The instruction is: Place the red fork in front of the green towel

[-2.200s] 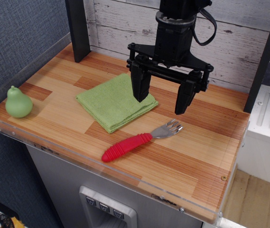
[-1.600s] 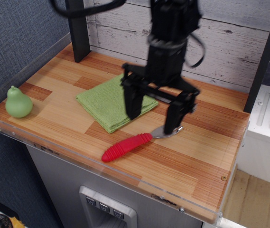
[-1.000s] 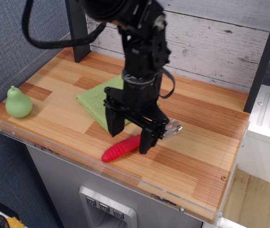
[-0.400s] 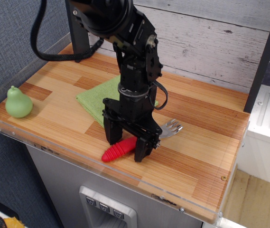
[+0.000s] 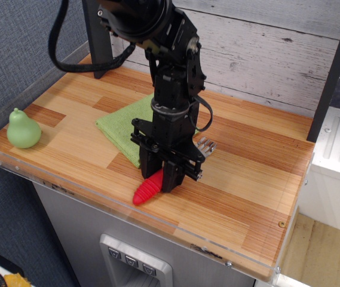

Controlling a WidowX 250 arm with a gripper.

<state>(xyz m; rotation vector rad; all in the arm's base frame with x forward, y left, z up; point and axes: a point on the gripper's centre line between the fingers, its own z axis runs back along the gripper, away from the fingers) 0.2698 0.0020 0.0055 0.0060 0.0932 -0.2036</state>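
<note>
The red fork (image 5: 147,189) lies on the wooden table in front of the green towel (image 5: 129,126). Its ribbed red handle end sticks out to the lower left and its silver tines (image 5: 206,145) show to the right of the arm. My black gripper (image 5: 164,179) points straight down and is shut on the fork's handle near its middle, at table level. The arm hides the towel's right part and the middle of the fork.
A small green pear toy (image 5: 23,129) stands at the table's left end. A clear plastic rim (image 5: 68,186) runs along the front edge. A black post (image 5: 98,36) stands at the back left, and a white plank wall is behind.
The gripper came down from above the towel to the fork and closed its fingers on the red handle. The fork has turned a little, its tines now nearer the arm.
</note>
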